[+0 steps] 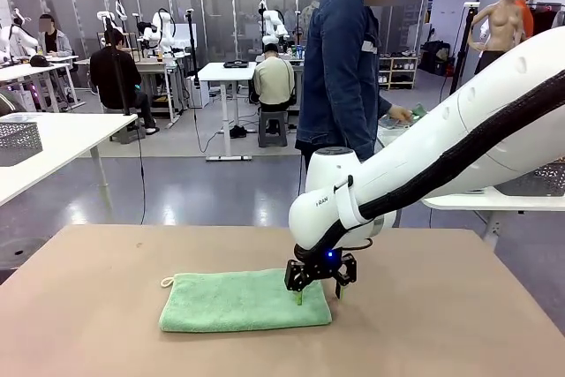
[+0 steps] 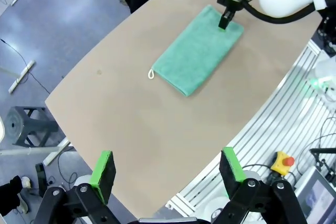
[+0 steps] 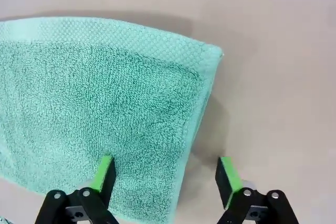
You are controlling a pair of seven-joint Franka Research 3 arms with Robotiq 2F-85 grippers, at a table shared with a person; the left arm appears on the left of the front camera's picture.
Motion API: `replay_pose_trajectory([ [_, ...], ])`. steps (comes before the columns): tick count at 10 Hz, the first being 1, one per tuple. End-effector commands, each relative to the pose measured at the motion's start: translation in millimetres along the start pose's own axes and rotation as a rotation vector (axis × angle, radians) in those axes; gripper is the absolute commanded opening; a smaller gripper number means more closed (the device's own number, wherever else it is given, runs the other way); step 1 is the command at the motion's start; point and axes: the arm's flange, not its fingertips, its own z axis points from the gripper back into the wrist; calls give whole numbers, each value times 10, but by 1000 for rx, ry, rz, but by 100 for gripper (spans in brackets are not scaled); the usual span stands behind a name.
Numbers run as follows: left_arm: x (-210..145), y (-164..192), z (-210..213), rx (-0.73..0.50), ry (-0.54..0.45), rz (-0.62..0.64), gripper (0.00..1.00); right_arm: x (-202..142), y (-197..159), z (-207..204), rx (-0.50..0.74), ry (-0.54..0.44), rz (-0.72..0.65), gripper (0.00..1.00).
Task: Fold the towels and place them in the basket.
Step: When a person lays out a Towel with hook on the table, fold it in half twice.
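The mint green towel lies folded into a long rectangle on the tan table, a small loop at its left corner. My right gripper hangs low over its right end, open. In the right wrist view the right gripper straddles the towel's side edge, one pad over the terry and one over bare table. My left gripper is open and empty, high above the table, looking down on the towel and the right gripper. A dark mesh basket shows partly behind my right arm. The grey-blue towel is out of view.
A person in a denim jacket stands at the far side, turned towards a white side table on the right. Another mesh basket sits on a white table at the left. Bare tabletop surrounds the towel.
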Motion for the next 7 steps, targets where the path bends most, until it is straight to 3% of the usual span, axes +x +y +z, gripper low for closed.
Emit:
replay_pose_trajectory([
  [1, 5, 6, 14, 12, 0, 12, 100, 46, 18, -30, 37, -3, -15, 68],
  [3, 5, 6, 14, 12, 0, 12, 100, 66, -2, -68, 47, 13, -13, 12],
  [4, 5, 6, 14, 12, 0, 12, 100, 66, -6, -63, 47, 15, -14, 0],
  [7, 5, 6, 14, 12, 0, 12, 100, 57, -22, -43, 46, 16, -17, 0],
])
